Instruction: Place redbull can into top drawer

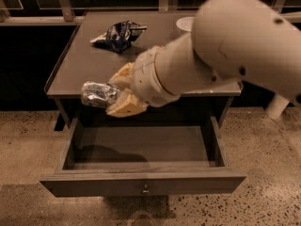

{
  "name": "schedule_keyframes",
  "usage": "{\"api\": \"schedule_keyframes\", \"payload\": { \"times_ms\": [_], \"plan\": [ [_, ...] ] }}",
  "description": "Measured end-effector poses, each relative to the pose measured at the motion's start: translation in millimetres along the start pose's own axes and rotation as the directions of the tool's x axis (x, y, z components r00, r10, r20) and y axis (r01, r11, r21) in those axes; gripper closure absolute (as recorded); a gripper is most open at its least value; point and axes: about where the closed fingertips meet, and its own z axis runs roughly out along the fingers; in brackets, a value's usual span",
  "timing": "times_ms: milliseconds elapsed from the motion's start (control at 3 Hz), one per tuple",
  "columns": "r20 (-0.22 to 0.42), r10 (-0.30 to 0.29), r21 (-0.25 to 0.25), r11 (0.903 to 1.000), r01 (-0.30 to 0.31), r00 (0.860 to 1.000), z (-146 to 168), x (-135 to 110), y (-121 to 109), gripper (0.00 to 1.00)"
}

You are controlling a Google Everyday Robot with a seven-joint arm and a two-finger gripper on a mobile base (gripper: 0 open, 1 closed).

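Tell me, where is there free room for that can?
The top drawer is bare inside, wall to wall. The gripper holds the redbull can at the front-left edge of the tabletop. A snack bag crowds its back.

Bulky white arm [211, 60], dark screw dots [242, 71], yellowish hand [114, 95] at its tip.
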Motion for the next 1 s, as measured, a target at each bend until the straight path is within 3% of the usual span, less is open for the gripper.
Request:
{"api": "schedule_keyframes", "payload": {
  "times_ms": [333, 667, 1000],
  "plan": [
    [0.030, 0.045, 0.088, 0.9949, -0.048, 0.999, 3, 26, 33, 1.00],
    [0.055, 0.116, 0.167, 0.9781, -0.124, 0.992, -2, 67, 54, 1.00],
    [0.069, 0.190, 0.221, 0.9545, -0.200, 0.979, -6, 112, 58, 1.00]
  ]
}}
